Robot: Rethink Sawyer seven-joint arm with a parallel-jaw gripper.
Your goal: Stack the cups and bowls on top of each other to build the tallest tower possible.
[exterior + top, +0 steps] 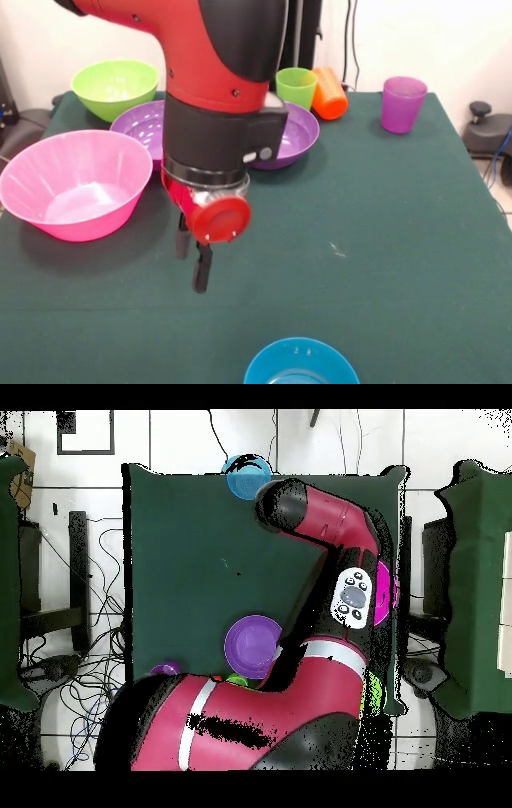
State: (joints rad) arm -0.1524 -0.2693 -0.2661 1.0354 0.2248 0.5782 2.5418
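Note:
My gripper [193,270] hangs open and empty above the green cloth, mid-table, right of the big pink bowl [76,188]. Behind the arm stand two purple bowls, one at the left [140,128] and one at the right [294,138]. A lime green bowl [114,86] sits at the far left. The green cup [296,86] stands upright, and the orange cup [330,94] lies tilted against it. The purple cup [402,104] stands alone at the far right. A blue bowl [300,364] sits at the near edge. No red bowl shows. In the overhead view the arm hides the gripper.
The overhead view shows the blue bowl [247,476] at the table's top edge and one purple bowl [252,646] beside the arm. The arm [340,584] covers most of the other things. Cables lie on the floor around the table [180,534].

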